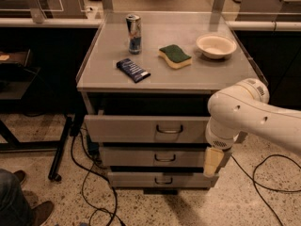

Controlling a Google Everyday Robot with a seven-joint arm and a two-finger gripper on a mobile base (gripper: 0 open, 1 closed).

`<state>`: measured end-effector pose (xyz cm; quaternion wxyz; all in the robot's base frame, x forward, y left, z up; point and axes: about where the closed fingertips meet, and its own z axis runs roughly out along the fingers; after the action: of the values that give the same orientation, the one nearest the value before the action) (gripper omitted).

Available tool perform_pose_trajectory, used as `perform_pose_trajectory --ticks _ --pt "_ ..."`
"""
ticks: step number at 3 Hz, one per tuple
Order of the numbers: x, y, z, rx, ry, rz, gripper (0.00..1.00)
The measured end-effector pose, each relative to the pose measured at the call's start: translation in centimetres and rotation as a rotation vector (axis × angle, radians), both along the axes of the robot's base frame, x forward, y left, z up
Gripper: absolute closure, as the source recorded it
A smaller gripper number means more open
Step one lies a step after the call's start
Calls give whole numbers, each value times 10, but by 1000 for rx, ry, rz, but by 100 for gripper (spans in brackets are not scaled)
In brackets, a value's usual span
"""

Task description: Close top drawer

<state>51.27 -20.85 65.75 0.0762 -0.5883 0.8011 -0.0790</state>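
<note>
The top drawer (141, 129) is a wide grey drawer with a dark wire handle (169, 129) at its centre. It sits under the cabinet's top and stands a little further out than the two drawers below. My gripper (213, 161) is at the right end of the drawer's front panel, hanging below my white arm (244, 114). The arm covers that end of the panel, so I cannot see how they touch.
On the cabinet top (207, 74) are an energy drink can (134, 33), a dark snack packet (133, 70), a green and yellow sponge (175, 55) and a white bowl (216, 45). Cables (89, 187) lie on the floor. A person's shoes (28, 208) are at bottom left.
</note>
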Motion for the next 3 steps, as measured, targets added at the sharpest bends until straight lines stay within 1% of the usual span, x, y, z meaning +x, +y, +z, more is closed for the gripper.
perform_pose_trajectory --ticks 1,2,3 --pt "0 0 0 0 0 0 0" --pt "0 0 0 0 0 0 14" --pt "0 0 0 0 0 0 45"
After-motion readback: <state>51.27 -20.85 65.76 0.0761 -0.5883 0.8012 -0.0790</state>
